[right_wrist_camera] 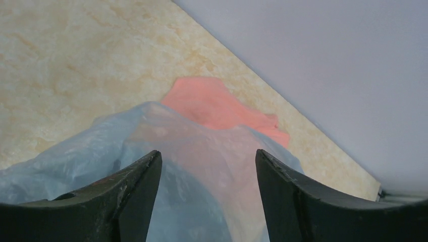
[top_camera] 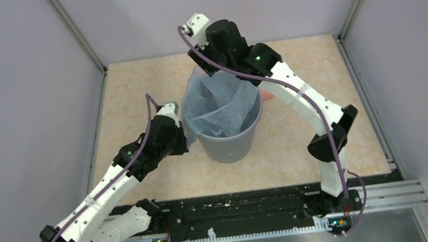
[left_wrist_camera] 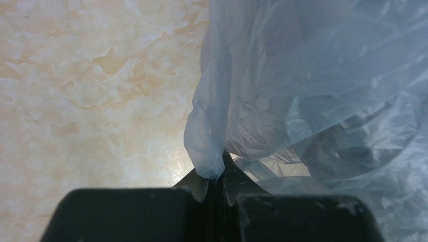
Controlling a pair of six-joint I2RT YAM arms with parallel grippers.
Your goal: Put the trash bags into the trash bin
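You have one trash bag (top_camera: 222, 105), one trash bin (top_camera: 233, 146). Left gripper (left_wrist_camera: 217, 174) jaws pinch the bag; right gripper (right_wrist_camera: 208, 156) jaws apart. One pink piece (right_wrist_camera: 212, 101) is half-hidden.

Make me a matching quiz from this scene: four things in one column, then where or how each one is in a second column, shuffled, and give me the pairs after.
Column one
1. left gripper
2. right gripper
3. pale-blue trash bag
4. salmon-pink cloth

Column two
A. jaws apart, above the bag
B. lying on the table, beyond the bag
C. shut on a fold of the bag
D. partly inside the grey trash bin, bulging over its rim

Pairs: 1-C, 2-A, 3-D, 4-B
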